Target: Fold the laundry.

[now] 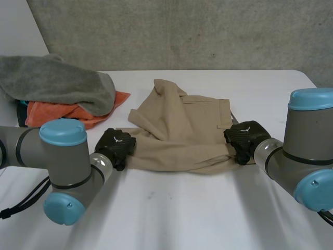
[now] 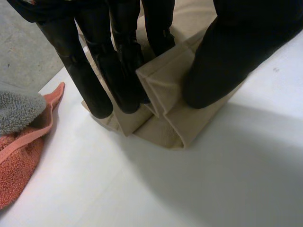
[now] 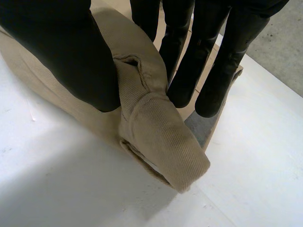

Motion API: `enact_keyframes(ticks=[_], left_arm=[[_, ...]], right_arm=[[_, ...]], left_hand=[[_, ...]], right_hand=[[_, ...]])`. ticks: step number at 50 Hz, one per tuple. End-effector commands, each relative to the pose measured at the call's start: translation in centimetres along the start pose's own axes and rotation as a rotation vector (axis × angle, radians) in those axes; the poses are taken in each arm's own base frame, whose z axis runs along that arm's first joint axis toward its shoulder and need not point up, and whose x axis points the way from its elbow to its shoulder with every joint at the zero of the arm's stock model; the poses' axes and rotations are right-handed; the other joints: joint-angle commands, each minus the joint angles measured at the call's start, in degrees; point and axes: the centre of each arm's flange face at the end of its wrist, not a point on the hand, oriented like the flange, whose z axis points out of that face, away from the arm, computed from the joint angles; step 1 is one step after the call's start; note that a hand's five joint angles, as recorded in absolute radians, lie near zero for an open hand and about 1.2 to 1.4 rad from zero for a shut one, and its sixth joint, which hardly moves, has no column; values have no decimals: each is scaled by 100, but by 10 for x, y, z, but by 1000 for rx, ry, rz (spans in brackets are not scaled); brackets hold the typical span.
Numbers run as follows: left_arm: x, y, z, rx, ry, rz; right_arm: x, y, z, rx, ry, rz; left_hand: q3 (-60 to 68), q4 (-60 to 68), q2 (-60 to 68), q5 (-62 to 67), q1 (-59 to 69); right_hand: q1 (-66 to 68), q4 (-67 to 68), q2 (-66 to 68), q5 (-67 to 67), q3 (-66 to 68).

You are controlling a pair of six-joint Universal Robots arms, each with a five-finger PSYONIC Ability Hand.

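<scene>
A tan garment (image 1: 182, 130) lies partly folded in the middle of the white table (image 1: 182, 213), its near edge doubled over. My left hand (image 1: 115, 146) is at the garment's left end. In the left wrist view its fingers (image 2: 87, 78) and thumb pinch a folded edge of the tan cloth (image 2: 165, 120) between them. My right hand (image 1: 243, 138) is at the garment's right end. In the right wrist view its thumb (image 3: 71, 52) and fingers squeeze a bunched roll of the cloth (image 3: 158, 139).
A pile of a grey towel (image 1: 57, 83) on an orange towel (image 1: 67, 115) sits at the table's back left, close to my left hand. The orange towel (image 2: 19, 165) and grey towel (image 2: 16, 111) lie beside the left fingers. A concrete wall stands behind.
</scene>
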Motion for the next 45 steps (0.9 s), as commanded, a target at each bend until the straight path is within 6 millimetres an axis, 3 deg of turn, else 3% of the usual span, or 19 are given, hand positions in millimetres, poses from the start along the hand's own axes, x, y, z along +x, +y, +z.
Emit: enact_keyframes(ticks=[1,8,9,10,12,15,23,27,33,36,43,45], left_arm=[[-2,-4,1,15,-10,-2],[-3,-11,-2,29,-13,-7],[-3,-12,-3,30,-14,-9],[-9,-20,-6,53,-29,-9],[-14,-30,-12,82,-44,-11],[-21,-42,-20,118,-62,-12],[-24,-47,-23,132,-72,-13],[-24,-47,-23,131,-71,-13],[-25,-48,-27,123,-66,-31],[-26,-51,-30,118,-62,-51],[-37,-64,-60,91,-51,-115],[-35,-65,-76,64,-30,-110]], right_arm=[[1,0,0,0,3,1],[-2,-2,-3,-1,-9,-22],[-2,-2,-3,-4,-10,-26],[-3,-1,-5,-10,-15,-40],[-3,-3,-9,-15,-15,-65],[2,-8,-17,-9,0,-112],[4,-8,-22,-10,2,-156],[7,-5,-20,-17,1,-150],[7,7,-13,-41,-8,-174],[8,11,-10,-57,-7,-196],[20,16,-12,-89,14,-188],[22,11,-23,-90,16,-206]], left_hand=[[1478,1442,1449,1523,1463],[1478,1442,1449,1523,1463],[1478,1442,1449,1523,1463],[1478,1442,1449,1523,1463],[1478,1442,1449,1523,1463],[1478,1442,1449,1523,1463],[1478,1442,1449,1523,1463],[1478,1442,1449,1523,1463],[1478,1442,1449,1523,1463],[1478,1442,1449,1523,1463],[1478,1442,1449,1523,1463],[1478,1442,1449,1523,1463]], right_hand=[[1903,1204,1245,1361,1142],[1626,927,968,1084,865],[1024,325,366,482,263],[-914,-1613,-1572,-1456,-1675],[-2558,-3257,-3216,-3101,-3320],[-2902,-3601,-3559,-3444,-3663],[-2331,-3030,-2989,-2873,-3092],[-1407,-2106,-2065,-1949,-2168],[1820,1121,1162,1278,1059],[1903,1204,1245,1361,1142],[1903,1204,1245,1361,1142],[1903,1204,1245,1361,1142]])
